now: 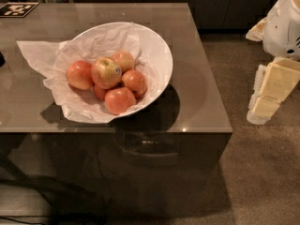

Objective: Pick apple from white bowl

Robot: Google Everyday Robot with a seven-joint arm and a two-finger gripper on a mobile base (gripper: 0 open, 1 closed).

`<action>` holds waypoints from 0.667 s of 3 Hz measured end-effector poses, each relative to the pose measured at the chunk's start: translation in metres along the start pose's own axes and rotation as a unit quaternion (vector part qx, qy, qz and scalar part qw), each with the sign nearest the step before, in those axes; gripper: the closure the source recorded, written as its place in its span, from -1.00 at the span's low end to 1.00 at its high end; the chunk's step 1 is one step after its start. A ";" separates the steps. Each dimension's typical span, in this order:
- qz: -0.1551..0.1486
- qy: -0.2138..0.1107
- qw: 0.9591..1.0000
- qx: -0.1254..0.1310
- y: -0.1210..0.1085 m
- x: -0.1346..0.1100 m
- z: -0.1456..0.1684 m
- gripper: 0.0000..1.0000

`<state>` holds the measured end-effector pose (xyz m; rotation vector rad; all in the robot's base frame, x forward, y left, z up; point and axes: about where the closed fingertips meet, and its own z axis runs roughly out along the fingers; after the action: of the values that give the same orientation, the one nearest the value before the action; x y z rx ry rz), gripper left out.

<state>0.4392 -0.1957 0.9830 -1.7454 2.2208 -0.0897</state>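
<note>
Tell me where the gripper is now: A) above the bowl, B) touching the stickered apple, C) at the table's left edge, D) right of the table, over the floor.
D: the gripper sits off the table's right edge, above the floor, well apart from the white bowl and the apple.

One large apple (pixel 106 72); four smaller apples (pixel 119 100); one darker apple (pixel 99 93); one white bowl (pixel 159 55); one paper liner (pixel 37 55); one gripper (pixel 268 97), right of table (pixel 201 102).
</note>
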 end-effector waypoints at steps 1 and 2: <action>-0.024 0.014 1.000 -0.001 0.007 -0.034 -0.002 -1.00; -0.060 0.027 0.998 -0.008 0.018 -0.073 0.001 -1.00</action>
<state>0.4379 -0.1210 0.9930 -1.9061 2.1580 -0.1493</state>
